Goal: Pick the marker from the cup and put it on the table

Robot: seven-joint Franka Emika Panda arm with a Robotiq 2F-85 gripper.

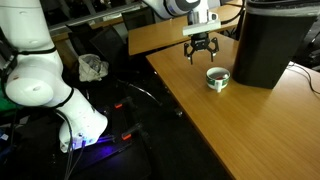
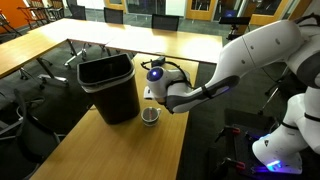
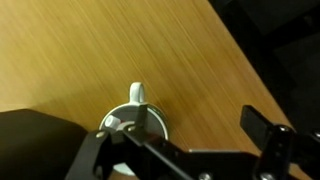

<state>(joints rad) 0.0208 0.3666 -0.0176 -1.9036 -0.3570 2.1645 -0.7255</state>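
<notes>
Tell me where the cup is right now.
In both exterior views the cup stands on the table close beside the black bin, with the open gripper hanging just above it.

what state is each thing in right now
gripper: open, empty, hanging above the table near the cup, touching nothing
cup: upright on the table, close beside the bin
marker: in the cup, pale end inside the rim
black bin: upright on the table, top open
table: bears the cup and the bin
</notes>
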